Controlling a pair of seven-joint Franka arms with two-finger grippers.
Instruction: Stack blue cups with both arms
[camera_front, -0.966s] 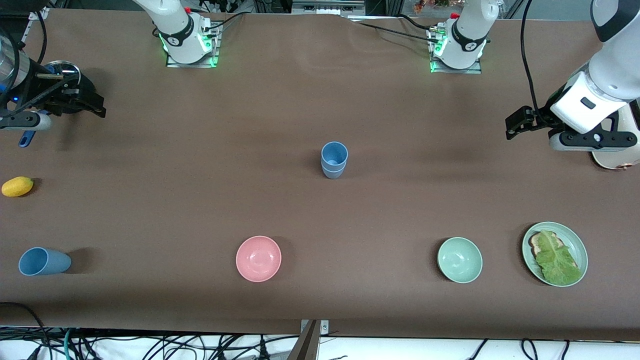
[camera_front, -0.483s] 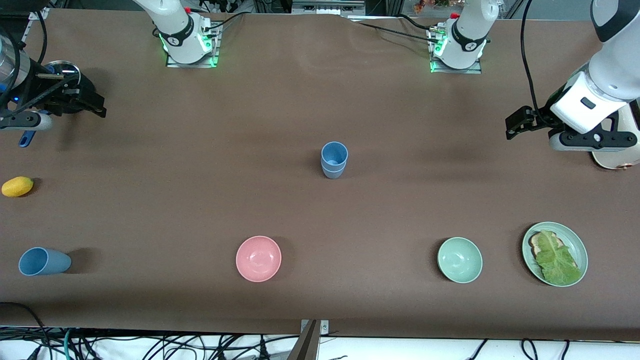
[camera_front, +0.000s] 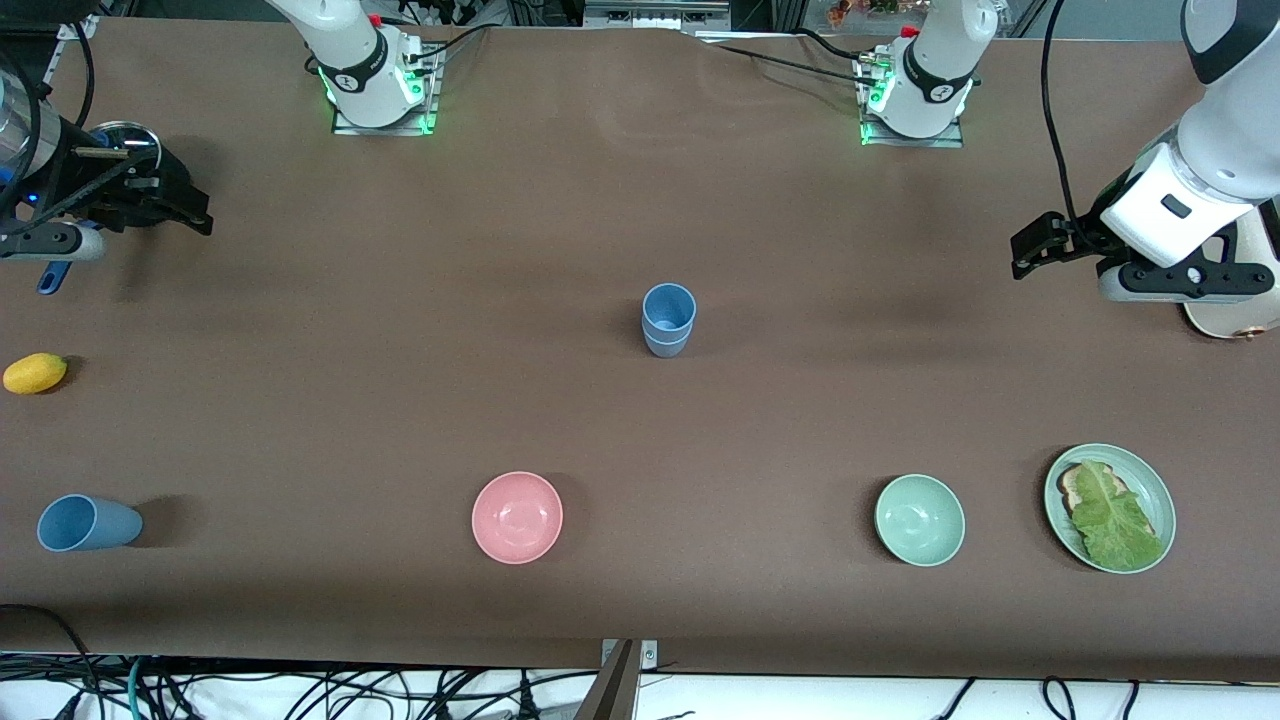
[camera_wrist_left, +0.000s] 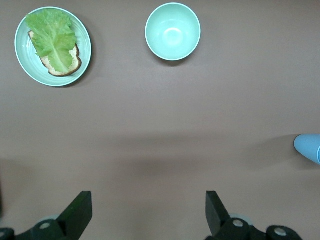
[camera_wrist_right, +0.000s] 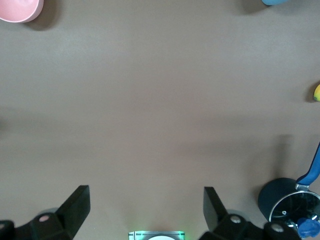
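Comparing with a second ago, I see nothing moved: the stacked blue cups (camera_front: 668, 320) stay upright mid-surface, and the third blue cup (camera_front: 88, 523) stays on its side near the right arm's end. The left hand (camera_front: 1035, 248) and right hand (camera_front: 185, 212) still wait, both open, over opposite ends. The pink bowl (camera_front: 517, 517), green bowl (camera_front: 919, 520) and lettuce plate (camera_front: 1110, 507) sit nearer the camera.

Even overhead light falls on my brown counter (camera_front: 640, 430), soft shadows pool beside the lying cup (camera_front: 88, 523) and the bowls, my bases glow green, and everything looks sharp.
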